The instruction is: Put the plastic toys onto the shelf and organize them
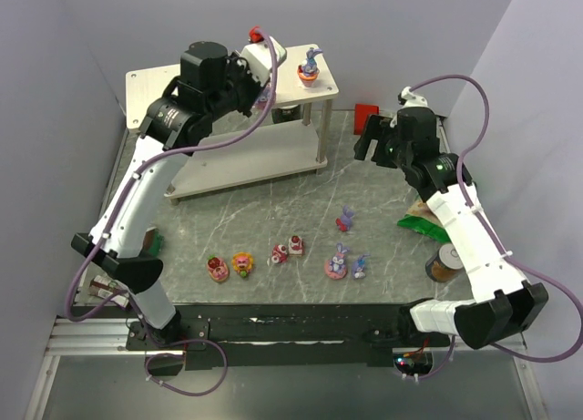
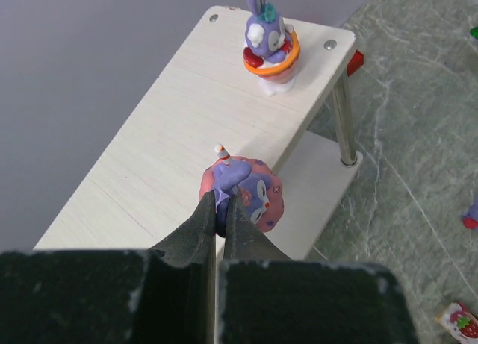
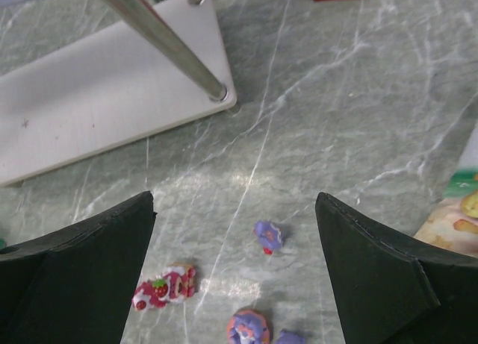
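Left gripper (image 2: 219, 210) pinched a purple bunny figurine on a pink base (image 2: 254, 191) over the two-tier whitish wood-grain shelf with silver posts (image 2: 172, 135).
Its fingers were pressed together on the bunny at the top board's edge; whether it touched the board was unclear. A second purple bunny on an orange base (image 2: 270, 44) stood upright at the board's far end. The right gripper (image 3: 235, 210) hung spread wide above the grey marbled table (image 1: 273, 201), where seven small plastic toys (image 1: 280, 254) lay scattered.
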`<action>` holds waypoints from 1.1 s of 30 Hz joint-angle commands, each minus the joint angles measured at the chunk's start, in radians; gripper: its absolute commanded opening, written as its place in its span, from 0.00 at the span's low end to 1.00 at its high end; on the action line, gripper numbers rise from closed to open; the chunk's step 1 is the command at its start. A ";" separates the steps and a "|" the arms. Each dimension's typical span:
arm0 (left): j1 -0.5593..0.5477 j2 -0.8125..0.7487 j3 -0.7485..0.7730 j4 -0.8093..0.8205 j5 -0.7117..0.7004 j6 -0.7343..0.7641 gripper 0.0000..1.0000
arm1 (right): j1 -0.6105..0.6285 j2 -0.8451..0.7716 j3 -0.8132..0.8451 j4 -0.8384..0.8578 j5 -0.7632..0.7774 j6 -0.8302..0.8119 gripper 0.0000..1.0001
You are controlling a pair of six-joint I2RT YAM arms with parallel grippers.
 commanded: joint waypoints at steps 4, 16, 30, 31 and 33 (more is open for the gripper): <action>0.069 0.030 0.079 0.051 0.179 -0.005 0.01 | -0.004 0.038 0.081 -0.010 -0.046 -0.016 0.94; 0.080 0.101 0.129 0.025 0.191 0.060 0.01 | -0.004 0.057 0.079 0.010 -0.066 -0.016 0.94; 0.080 0.170 0.152 0.031 0.191 0.155 0.05 | -0.004 0.095 0.119 -0.033 -0.080 -0.039 0.93; 0.080 0.173 0.154 0.030 0.191 0.159 0.06 | -0.004 0.098 0.122 -0.036 -0.080 -0.039 0.93; 0.080 0.176 0.154 0.028 0.194 0.167 0.10 | -0.004 0.103 0.125 -0.037 -0.086 -0.036 0.93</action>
